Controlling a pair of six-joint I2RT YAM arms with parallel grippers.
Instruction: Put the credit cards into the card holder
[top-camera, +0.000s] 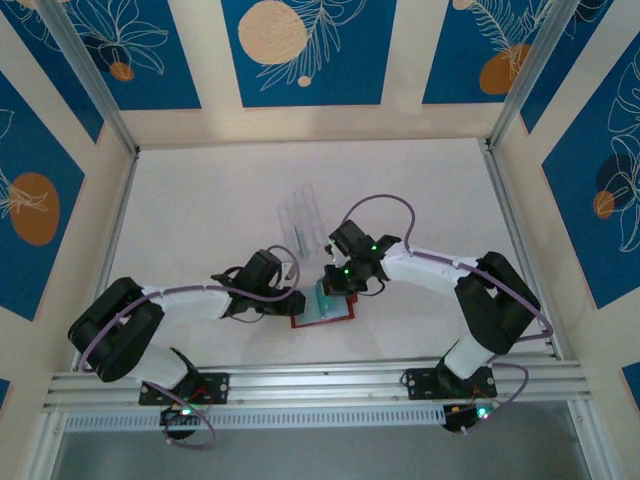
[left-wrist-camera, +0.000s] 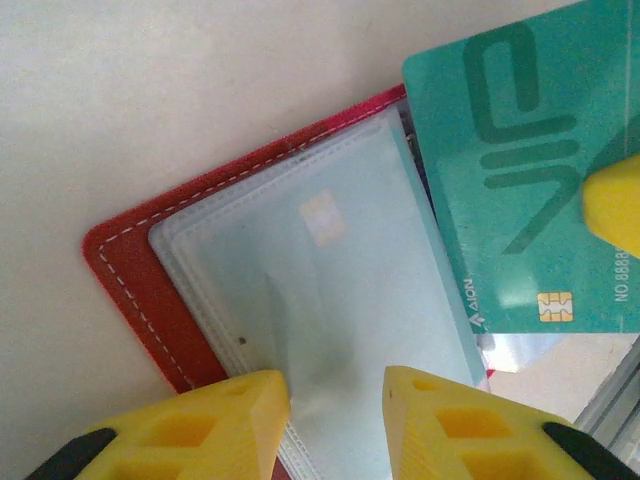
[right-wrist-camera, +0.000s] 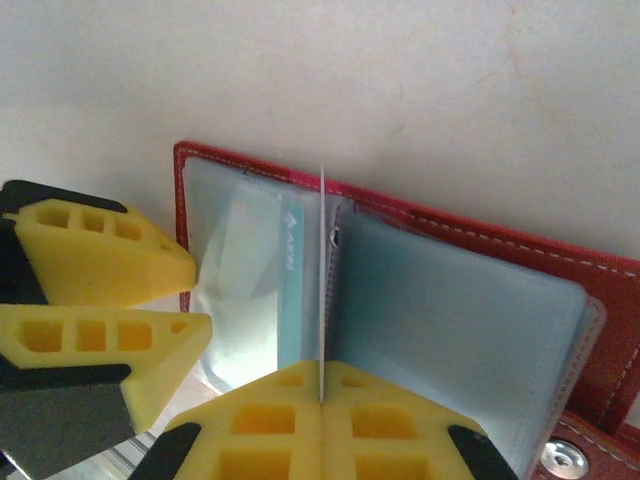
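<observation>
Over card holder (right-wrist-camera: 450, 226) — right gripper (right-wrist-camera: 322, 385) clamps credit card (left-wrist-camera: 520, 180).

In the left wrist view the credit card (left-wrist-camera: 520, 170) ran off the top and right edges, the near edge of the card holder (left-wrist-camera: 130, 275) lay behind the left gripper (left-wrist-camera: 337, 395), and whether those jaws pinched the clear sleeve (left-wrist-camera: 330, 290) could not be established. In the right wrist view the card, clamped in the right gripper (right-wrist-camera: 322, 385), showed edge-on only, and the holder was cut off at right and bottom.
</observation>
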